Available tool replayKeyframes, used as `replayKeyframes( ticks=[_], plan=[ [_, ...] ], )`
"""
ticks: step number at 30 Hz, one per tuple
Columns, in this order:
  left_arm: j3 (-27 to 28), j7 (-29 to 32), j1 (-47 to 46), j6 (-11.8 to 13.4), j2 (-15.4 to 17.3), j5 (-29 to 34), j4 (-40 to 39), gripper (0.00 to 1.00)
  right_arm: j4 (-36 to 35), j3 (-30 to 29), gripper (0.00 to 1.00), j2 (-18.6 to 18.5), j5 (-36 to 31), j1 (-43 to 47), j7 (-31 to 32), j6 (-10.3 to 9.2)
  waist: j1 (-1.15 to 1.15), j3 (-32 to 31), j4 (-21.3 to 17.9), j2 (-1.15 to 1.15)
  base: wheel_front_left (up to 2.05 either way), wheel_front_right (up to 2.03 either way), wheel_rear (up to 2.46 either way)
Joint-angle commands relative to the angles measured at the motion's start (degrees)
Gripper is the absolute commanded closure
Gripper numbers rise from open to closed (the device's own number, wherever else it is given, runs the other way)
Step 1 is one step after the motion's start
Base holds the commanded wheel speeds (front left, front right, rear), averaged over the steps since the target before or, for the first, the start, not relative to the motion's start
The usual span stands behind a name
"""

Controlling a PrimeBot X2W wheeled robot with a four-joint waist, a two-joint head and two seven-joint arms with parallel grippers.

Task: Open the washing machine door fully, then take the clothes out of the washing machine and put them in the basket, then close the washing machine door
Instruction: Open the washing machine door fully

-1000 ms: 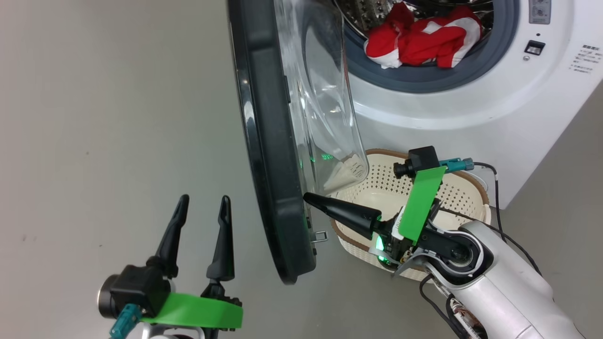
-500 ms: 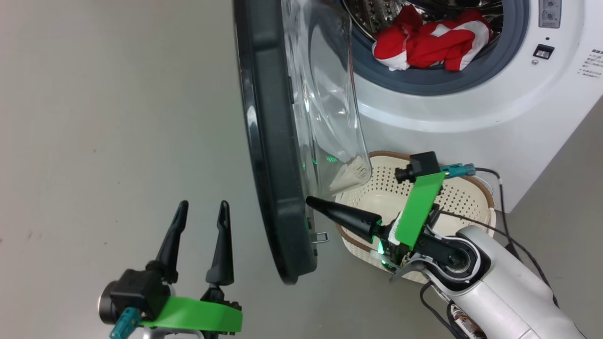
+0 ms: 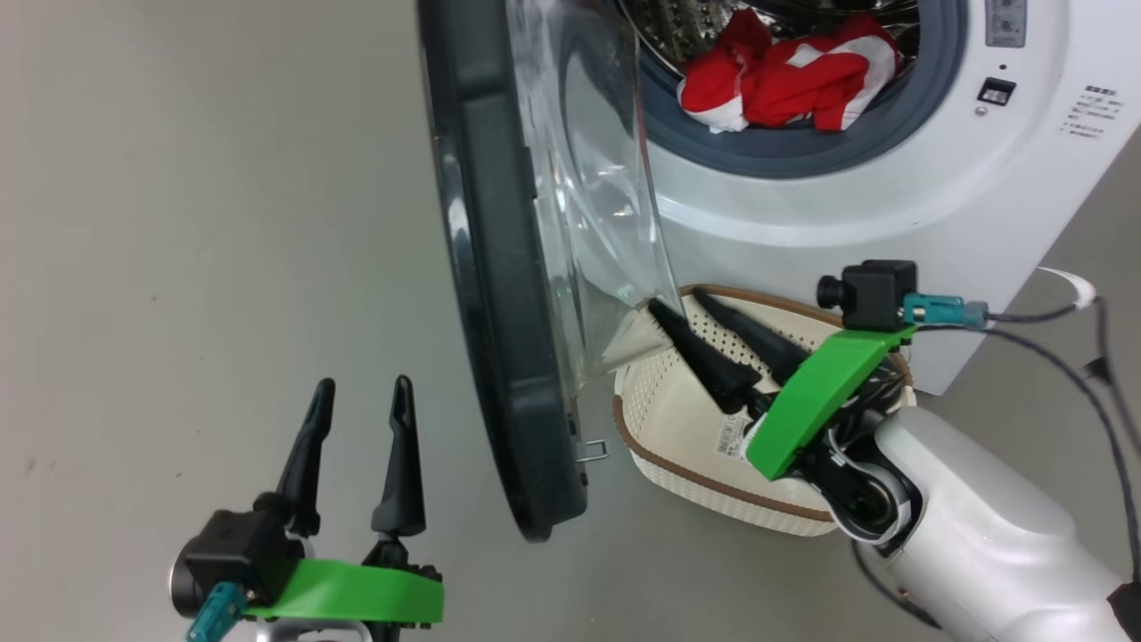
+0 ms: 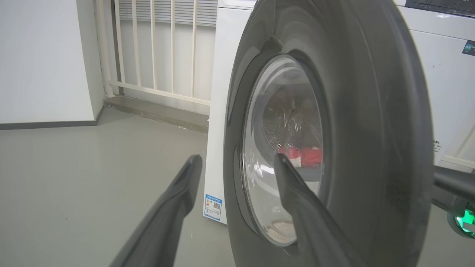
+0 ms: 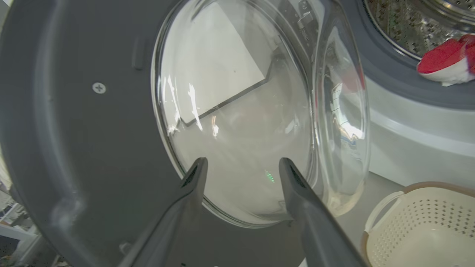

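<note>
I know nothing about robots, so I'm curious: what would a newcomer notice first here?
The big round washing machine door stands swung open, edge-on in the middle of the head view, with bright red clothes lying inside the white washing machine behind it. A cream basket sits on the floor below the opening, and the open right gripper points at the door's glass from the inner side.

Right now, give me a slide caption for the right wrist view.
Open right gripper facing the inside of the door, red clothes in the drum, basket at lower right.
</note>
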Motion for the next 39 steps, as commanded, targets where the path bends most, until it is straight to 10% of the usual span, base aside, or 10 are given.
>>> replayKeyframes(
  ticks=[1,11,22,39],
  plan=[
    [2.20,-0.28,0.23,0.42,0.89,-0.28,-1.59,0.00,0.19,0.66,0.00,0.04,-4.28,-1.13,-2.60,0.44,0.00,-0.14,-0.38,0.00,0.00,0.00,0.00],
    [2.95,-0.28,0.65,0.23,0.89,0.73,-1.75,0.00,8.99,-9.25,0.00,5.23,-32.73,0.63,-13.67,0.44,0.00,-0.57,-1.77,0.00,0.00,0.00,0.00],
    [3.55,-0.28,1.34,0.37,0.89,1.12,-2.11,0.00,0.92,-27.13,0.00,11.24,-55.97,10.55,-13.82,0.44,0.00,-0.65,-2.22,0.00,0.00,0.00,0.00],
    [3.29,-0.28,2.30,-0.50,0.89,2.61,-1.10,0.00,-12.16,-32.58,0.00,11.61,-55.48,25.47,-13.83,0.44,0.00,-3.69,-0.82,0.00,0.00,0.00,0.00]
  ],
)
